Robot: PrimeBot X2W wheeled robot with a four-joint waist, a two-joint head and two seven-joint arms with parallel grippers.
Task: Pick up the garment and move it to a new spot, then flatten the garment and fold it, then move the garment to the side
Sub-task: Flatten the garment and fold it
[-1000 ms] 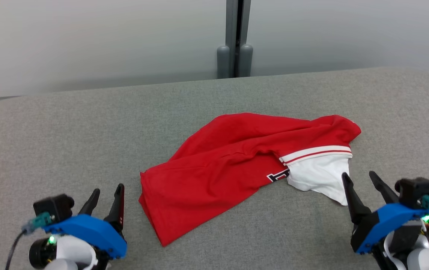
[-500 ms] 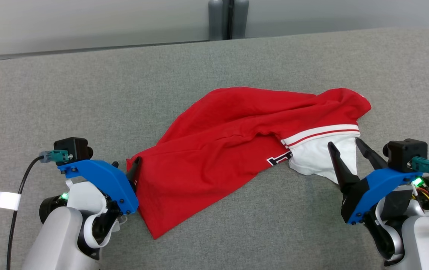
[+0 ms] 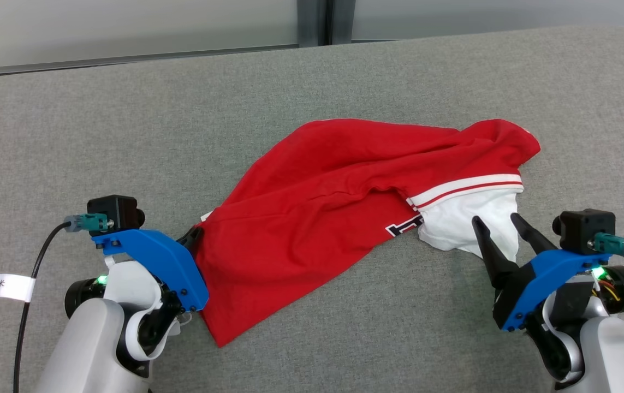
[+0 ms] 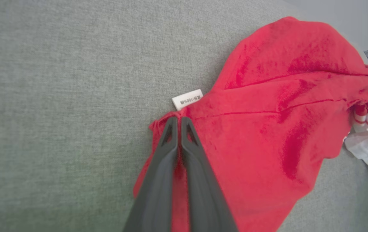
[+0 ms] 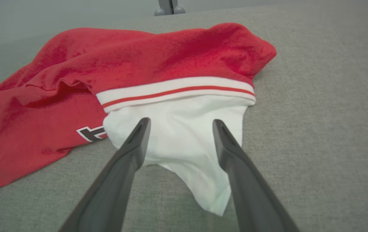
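A crumpled red knit garment (image 3: 317, 218) (image 4: 267, 112) (image 5: 74, 83) with a white part lies near the middle of the grey fabric-covered worktop (image 3: 126, 136), spread slantwise from the robot's near left to its far right. The left gripper (image 3: 197, 234) (image 4: 179, 120) sits at the garment's near-left corner with its two dark fingers (image 4: 158, 180) pressed together, and in the left wrist view red cloth shows in the thin slit between them, so they pinch the hem there. A small white care label (image 4: 187, 99) sticks out from the red edge just beyond the fingertips and lies flat on the worktop. At the garment's other end a white band with a thin red stripe (image 3: 464, 188) (image 5: 177, 91) crosses the cloth, and below it a white panel (image 3: 453, 232) (image 5: 184, 141) tapers to a point toward the robot. A black-and-white printed letter (image 3: 404, 228) (image 5: 90, 132) shows on the red cloth just left of that panel. The right gripper (image 3: 494, 218) (image 5: 181, 121) has its fingers (image 5: 126, 161) spread wide, one on each side of the white panel's tip; whether they touch the cloth cannot be told, and they hold nothing. Both blue gripper mounts carry a black camera block, and each arm's black cable bears a small white tag (image 3: 5, 286).
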